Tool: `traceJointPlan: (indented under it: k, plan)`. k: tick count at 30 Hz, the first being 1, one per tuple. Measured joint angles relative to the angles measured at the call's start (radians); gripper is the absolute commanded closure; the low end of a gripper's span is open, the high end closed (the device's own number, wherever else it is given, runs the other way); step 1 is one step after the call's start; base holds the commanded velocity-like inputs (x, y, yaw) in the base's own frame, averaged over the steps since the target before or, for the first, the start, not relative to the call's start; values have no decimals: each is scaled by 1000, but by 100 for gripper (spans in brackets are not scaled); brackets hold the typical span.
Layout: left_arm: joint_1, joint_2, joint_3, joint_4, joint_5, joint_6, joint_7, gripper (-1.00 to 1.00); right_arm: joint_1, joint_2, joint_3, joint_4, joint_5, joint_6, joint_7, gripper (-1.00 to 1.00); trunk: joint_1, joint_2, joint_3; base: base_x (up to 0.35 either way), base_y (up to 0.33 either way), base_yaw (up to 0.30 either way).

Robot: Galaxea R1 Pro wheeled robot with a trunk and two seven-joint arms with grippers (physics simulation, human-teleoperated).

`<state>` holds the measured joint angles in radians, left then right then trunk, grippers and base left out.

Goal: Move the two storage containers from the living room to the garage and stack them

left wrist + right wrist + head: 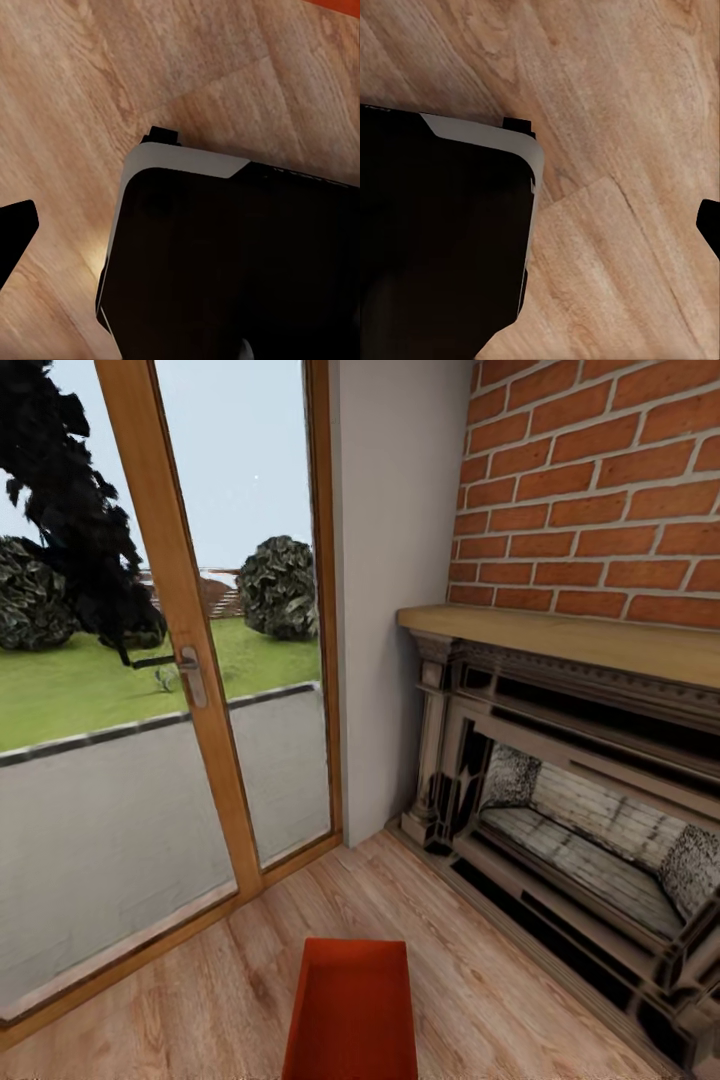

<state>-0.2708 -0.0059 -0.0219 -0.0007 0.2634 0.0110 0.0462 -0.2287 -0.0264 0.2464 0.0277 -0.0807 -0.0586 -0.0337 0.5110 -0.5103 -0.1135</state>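
One red-orange rectangular open-top storage bin point(352, 1010) sits on the light wood plank floor point(220, 980) at the bottom centre of the head view, between the wood-framed glass door point(190, 660) and the dark fireplace under red brick point(570, 780). Both wrist cams look down at planks and the robot's black, grey-edged base point(225, 255). Only a dark fingertip sliver shows per wrist view, so I cannot tell either claw's opening.

We see light wood plank floor point(480, 980), red brick wall point(600, 490) at 2 o'clock over a dark fireplace point(580, 830) with wooden mantel point(570, 635). Wood-framed glass door point(190, 660) at 10 o'clock, daylight, lawn point(90, 680) and bushes point(280, 588) outside. Plain grey wall point(395, 560) between.
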Motion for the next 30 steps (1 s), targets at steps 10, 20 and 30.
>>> traceJointPlan:
  k: [10,20,30]
  plan:
    - [0,1,0,-1,0,0,0,-100,0,1,0,0,0,0,0,-100,0,0,-16,0,0,0]
    - [0,2,0,0,0,0,-1,-100,0,0,0,0,0,0,0,-100,38,-70,-63,0,0,0]
    - [0,3,0,1,2,0,-1,-100,0,1,0,0,0,0,0,-100,77,-140,-110,0,0,0]
